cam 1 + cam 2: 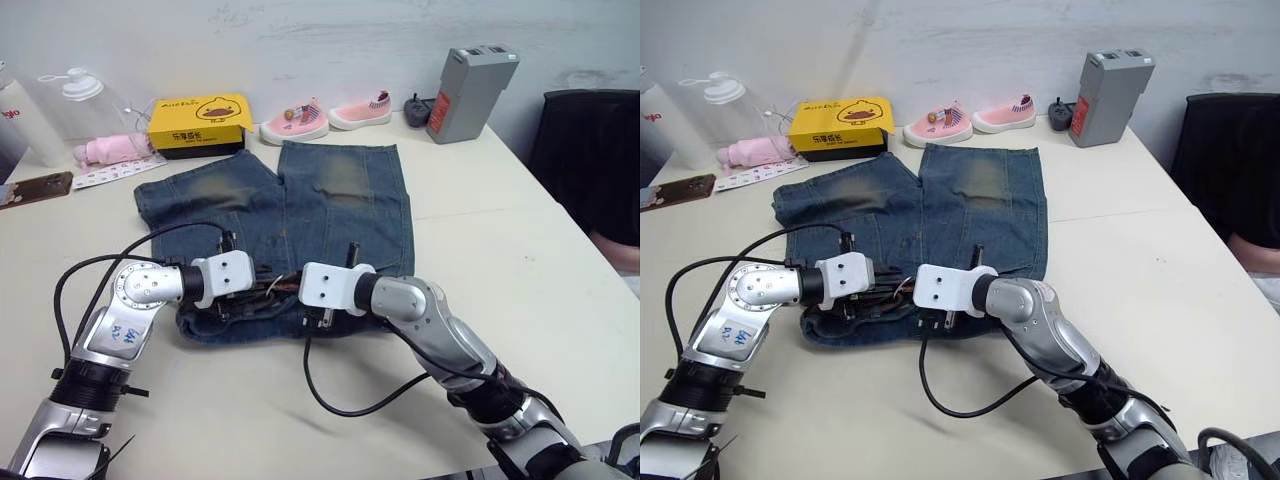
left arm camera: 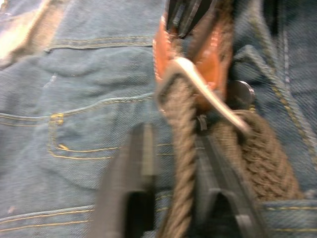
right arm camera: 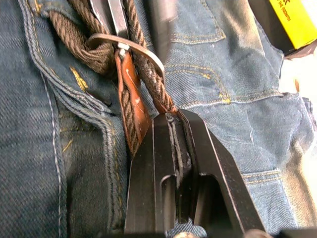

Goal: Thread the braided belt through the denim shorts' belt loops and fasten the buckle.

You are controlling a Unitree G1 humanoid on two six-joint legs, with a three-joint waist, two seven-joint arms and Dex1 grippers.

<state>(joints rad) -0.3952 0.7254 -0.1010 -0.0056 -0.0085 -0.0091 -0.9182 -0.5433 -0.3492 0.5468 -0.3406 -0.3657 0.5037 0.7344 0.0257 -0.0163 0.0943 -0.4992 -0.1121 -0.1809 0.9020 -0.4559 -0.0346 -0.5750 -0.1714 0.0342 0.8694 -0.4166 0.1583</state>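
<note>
From the head camera, the faded blue denim shorts lie flat on the pale table, and the left pincer and right pincer meet at the waistband. At the left wrist, that pincer's fingers stand apart astride the dark-brown braided belt, the silver metal buckle just ahead. At the right wrist, that pincer is clamped on the belt's braid just behind the buckle.

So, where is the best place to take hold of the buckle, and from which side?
Probably its long silver frame bar, where it arches clear of the braided belt. Come from above, one finger on each side of the bar; it lies nearly flat on the denim shorts, so a sideways approach would likely snag cloth. The right gripper already pinches the belt beside it.
</note>
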